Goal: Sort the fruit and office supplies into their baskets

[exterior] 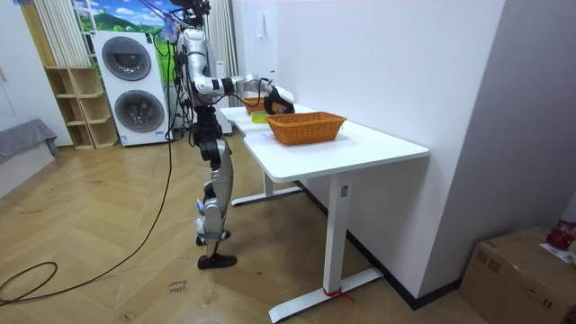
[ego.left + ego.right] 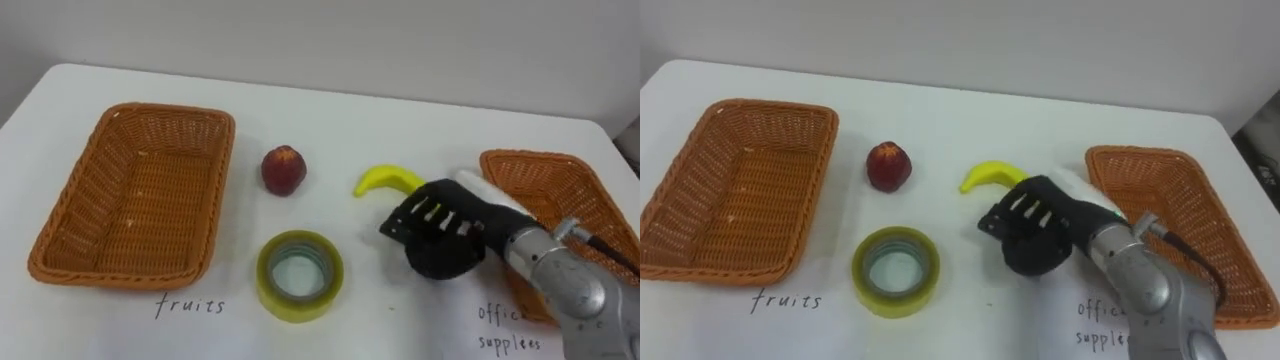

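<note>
Left eye view: right robot hand (image 2: 440,232) covers the banana's (image 2: 385,180) right end, its grip impossible to tell. Next it likely must carry the banana left into the fruits basket (image 2: 212,200).

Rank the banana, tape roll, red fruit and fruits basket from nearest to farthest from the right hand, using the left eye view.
1. banana, just beyond the right hand.
2. tape roll, to its left, toward the front edge.
3. red fruit, farther left, beyond the tape roll.
4. fruits basket, at the far left.
</note>
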Motion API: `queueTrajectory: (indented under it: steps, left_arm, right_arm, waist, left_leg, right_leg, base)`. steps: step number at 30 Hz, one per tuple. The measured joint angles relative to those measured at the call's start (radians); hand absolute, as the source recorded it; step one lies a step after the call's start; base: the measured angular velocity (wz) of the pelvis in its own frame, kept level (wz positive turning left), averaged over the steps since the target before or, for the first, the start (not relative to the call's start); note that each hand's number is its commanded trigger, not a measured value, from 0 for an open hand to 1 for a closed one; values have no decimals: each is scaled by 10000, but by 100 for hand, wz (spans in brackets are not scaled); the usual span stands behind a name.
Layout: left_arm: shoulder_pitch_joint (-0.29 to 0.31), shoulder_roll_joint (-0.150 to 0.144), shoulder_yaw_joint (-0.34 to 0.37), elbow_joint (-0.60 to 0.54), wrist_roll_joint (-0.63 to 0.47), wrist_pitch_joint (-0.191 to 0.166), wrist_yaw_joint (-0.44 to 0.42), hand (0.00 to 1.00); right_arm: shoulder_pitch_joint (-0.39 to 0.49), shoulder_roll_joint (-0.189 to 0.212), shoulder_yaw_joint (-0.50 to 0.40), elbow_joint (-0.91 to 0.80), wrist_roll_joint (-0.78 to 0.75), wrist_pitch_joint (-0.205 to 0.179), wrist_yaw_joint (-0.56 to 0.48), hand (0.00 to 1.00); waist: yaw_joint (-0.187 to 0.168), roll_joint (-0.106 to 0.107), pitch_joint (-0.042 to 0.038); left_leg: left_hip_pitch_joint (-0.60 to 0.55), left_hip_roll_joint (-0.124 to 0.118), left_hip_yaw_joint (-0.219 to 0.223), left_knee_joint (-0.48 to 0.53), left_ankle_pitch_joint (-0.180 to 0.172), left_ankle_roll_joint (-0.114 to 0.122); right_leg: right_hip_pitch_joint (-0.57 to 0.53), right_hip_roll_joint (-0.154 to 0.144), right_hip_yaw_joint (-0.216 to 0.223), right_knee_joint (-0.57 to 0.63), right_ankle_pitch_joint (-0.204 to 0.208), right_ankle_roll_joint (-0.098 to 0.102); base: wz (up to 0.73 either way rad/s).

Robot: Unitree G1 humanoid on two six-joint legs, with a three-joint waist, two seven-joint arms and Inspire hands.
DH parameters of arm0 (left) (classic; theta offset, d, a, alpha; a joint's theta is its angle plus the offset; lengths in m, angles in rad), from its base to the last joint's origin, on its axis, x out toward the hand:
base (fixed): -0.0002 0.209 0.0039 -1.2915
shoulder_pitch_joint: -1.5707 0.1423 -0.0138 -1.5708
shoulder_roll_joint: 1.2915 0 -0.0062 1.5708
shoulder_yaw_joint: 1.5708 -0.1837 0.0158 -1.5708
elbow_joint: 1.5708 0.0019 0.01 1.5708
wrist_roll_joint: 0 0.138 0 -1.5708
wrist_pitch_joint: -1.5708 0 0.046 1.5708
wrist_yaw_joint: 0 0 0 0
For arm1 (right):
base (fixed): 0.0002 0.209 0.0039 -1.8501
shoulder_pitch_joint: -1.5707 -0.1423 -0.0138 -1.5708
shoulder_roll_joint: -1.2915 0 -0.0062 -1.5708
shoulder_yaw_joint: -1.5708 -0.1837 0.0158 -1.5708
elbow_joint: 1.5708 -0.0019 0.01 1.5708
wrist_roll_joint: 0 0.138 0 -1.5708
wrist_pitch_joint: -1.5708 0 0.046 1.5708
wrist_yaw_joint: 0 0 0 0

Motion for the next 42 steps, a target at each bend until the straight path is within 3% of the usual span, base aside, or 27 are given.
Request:
queueTrajectory:
  steps: [5,10,18,24,29,33,42]
  left_arm:
    - [-11,-32,3,88,0,-169,-281,0]
    - [23,-113,76,82,-1,-163,-296,0]
    - [187,-369,417,135,-1,-136,-276,0]
    - [231,-494,412,182,-7,-132,-154,0]
    - [280,-485,428,195,-4,-133,-156,0]
    - [247,-452,553,424,-6,-139,-160,0]
    - [195,-357,629,450,-26,-144,-210,0]
  right_arm:
    - [-26,1,-585,-508,354,-443,-333,100]
    - [-26,-19,-766,-771,473,-451,-789,100]
    - [-34,-18,-1350,-780,809,-541,-2038,100]
    - [-34,-29,-1400,-768,826,-547,-2852,100]
    - [-33,-454,-1406,-685,863,-548,-3335,100]
    - [-33,-773,-1515,-501,1090,-551,-3801,100]
    - [-10,-833,-1775,132,1596,-735,-4200,100]
  waist:
    - [-28,-71,37]
    - [-45,-46,27]
    - [-286,140,-67]
    - [-503,198,-56]
    - [-513,203,-50]
    - [-550,97,-63]
    - [-551,-78,-43]
  left_leg:
    - [-12,-4,-9,-38,-1,0]
    - [-13,5,93,-59,2,1]
    - [12,2,134,10,5,5]
    - [34,17,181,2,5,4]
    - [170,43,297,-147,9,-9]
    - [182,56,341,-136,9,-10]
    - [172,65,358,-146,7,-13]
  right_leg:
    - [10,0,3,22,2,1]
    - [-46,10,38,42,3,0]
    - [-21,7,111,17,3,1]
    - [-26,23,169,34,3,1]
    - [4,60,236,53,8,-8]
    - [-9,69,257,51,12,-13]
    - [-43,79,269,29,12,-13]
  base:
    - [0]
    - [-4]
    - [0]
    - [-2]
    - [-6]
    - [-3]
    - [0]
